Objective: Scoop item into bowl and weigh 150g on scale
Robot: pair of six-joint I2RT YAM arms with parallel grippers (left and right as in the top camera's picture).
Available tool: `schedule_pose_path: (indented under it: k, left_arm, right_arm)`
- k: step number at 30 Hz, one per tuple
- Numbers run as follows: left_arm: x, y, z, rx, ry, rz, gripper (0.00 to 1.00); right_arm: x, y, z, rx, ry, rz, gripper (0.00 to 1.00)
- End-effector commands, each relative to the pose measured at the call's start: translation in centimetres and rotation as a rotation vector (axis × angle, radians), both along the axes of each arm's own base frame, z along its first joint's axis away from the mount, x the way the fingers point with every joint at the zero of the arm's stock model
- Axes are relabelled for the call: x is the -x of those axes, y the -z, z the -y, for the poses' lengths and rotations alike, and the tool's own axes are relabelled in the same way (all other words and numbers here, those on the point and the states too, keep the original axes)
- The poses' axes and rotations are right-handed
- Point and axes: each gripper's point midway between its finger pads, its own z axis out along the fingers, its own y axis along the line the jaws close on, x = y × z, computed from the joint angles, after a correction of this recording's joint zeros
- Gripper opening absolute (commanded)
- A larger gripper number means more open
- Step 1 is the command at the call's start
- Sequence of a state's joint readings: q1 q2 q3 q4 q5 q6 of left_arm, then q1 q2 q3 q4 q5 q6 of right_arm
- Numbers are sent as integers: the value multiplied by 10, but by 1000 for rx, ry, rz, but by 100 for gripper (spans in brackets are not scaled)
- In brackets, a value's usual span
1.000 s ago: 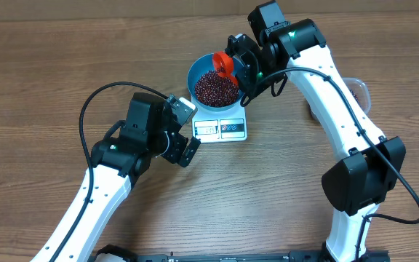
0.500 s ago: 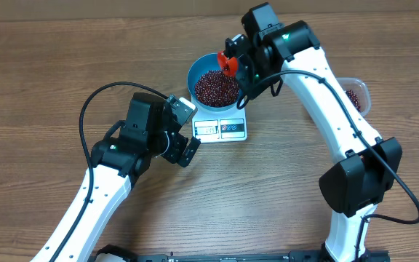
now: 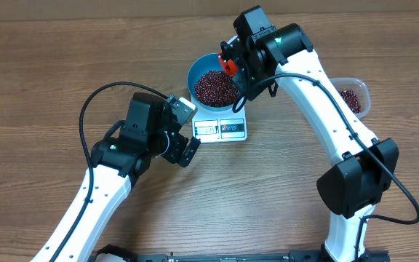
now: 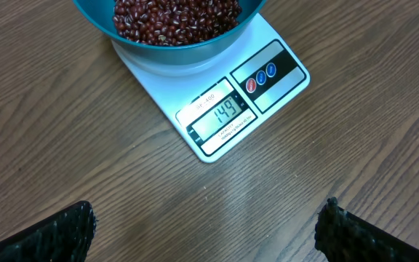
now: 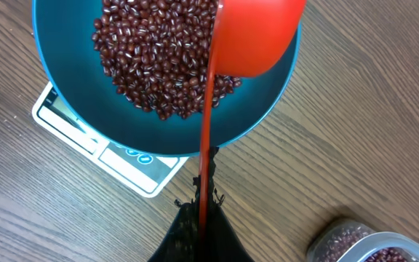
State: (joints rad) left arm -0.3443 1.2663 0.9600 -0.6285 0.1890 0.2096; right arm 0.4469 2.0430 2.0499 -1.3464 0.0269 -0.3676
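The blue bowl point(image 3: 193, 73) stands on the white scale point(image 3: 221, 129), filled with dark red-brown beans point(image 3: 215, 87). In the left wrist view the scale's point(image 4: 268, 44) display reads 149, below the bowl point(image 4: 180, 51). My right gripper point(image 5: 202, 218) is shut on the thin handle of a red scoop point(image 5: 257, 36). The scoop hangs over the bowl's point(image 5: 71, 87) right rim, above the beans point(image 5: 151, 58). My left gripper point(image 4: 206, 233) stands open over bare wood just left of the scale, nothing between its fingers point(image 4: 57, 233).
A clear plastic tub point(image 3: 353, 97) holding more beans sits at the right, behind my right arm, and shows low in the right wrist view as the tub point(image 5: 355, 244). A black cable loops from the left arm. The rest is wooden tabletop.
My right gripper and the red scoop have turned slightly over the bowl's rim, and the scoop has turned edge-on. The tub at the right shows more. The left arm is unmoved.
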Motion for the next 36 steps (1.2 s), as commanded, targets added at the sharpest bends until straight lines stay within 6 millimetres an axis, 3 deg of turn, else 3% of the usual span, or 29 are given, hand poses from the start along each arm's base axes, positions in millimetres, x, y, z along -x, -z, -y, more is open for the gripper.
schedule_pose_path:
  k: [1,14,28,36]
  left_arm:
    - [-1,3,-2,-1,-16,-9,100]
    - [-1,3,-2,-1,-16,-9,100]
    - [-1,3,-2,-1,-16,-9,99]
    - [-1,3,-2,-1,-16,-9,100]
  right_arm:
    - [0,-34,-9,-85,-12,61,4]
    - [5,-34,-17,-155,-12,23,4]
    - [1,-34,-10,-122,3,37,4]
    - [7,-60,-7,-279,4,25,4]
